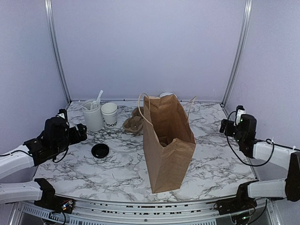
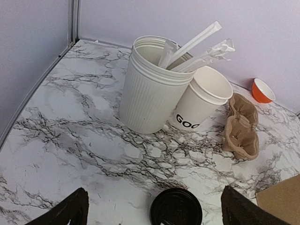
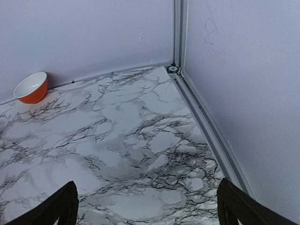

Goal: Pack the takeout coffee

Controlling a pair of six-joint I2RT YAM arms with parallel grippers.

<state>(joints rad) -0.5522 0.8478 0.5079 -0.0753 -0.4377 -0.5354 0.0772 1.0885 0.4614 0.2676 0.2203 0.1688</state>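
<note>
At far left, the left hand point(image 1: 78, 132) hovers released above the counter point(image 1: 213, 164). Just right lies the black lid point(image 1: 100, 150). Behind it, the canister point(image 1: 92, 117) touches the upright, uncapped cup point(image 1: 109, 115). Tray point(image 1: 133, 123) and open bag point(image 1: 168, 145) follow. Right hand point(image 1: 228, 126): released, empty.

White cup point(image 2: 201, 101), black lid point(image 2: 176, 208), brown bag point(image 1: 166, 140)

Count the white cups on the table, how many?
2: a tall ribbed cup holding wrapped sticks at the back left, and a smaller lettered paper cup just right of it. The brown bag may hide others.
</note>
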